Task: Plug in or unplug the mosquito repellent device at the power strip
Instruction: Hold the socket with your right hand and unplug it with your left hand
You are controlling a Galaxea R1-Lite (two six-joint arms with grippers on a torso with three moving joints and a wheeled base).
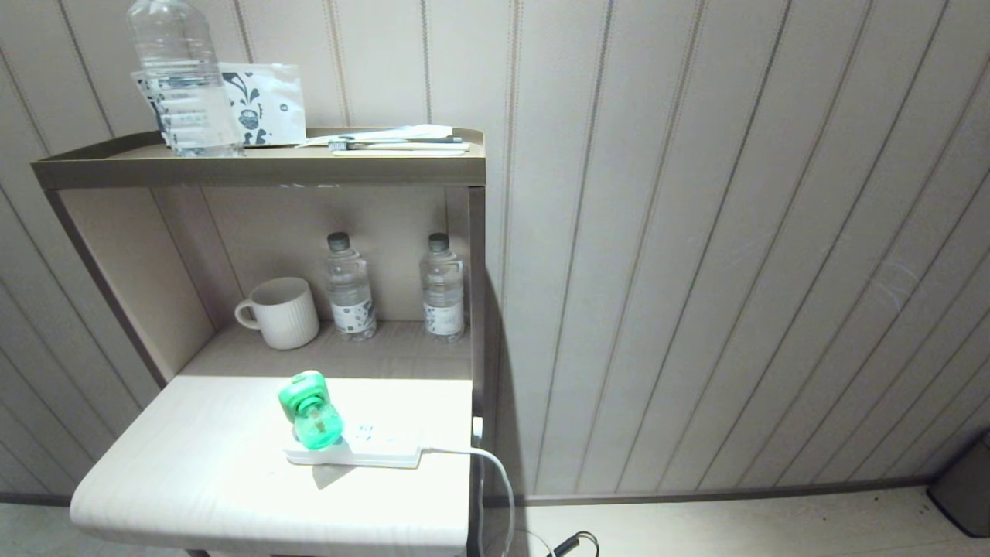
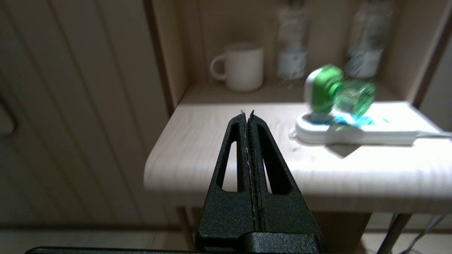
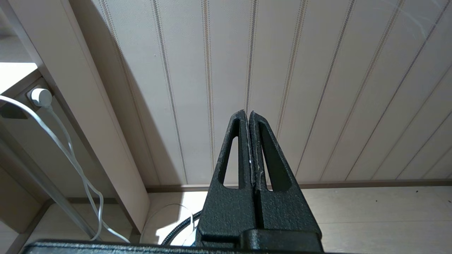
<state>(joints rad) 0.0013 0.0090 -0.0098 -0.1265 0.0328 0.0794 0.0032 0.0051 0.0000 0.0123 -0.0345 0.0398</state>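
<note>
A green mosquito repellent device stands plugged into the end of the white power strip farthest from its cable. The left gripper hangs near the strip, fingers pressed together, empty. The right gripper, well apart from the strip, is likewise closed and empty.

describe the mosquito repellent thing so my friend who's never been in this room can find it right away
Find the pale tabletop under the shelf unit. A white power strip lies on it, and the mosquito repellent device stands plugged into its left end. It is the only bright green item there.
</note>
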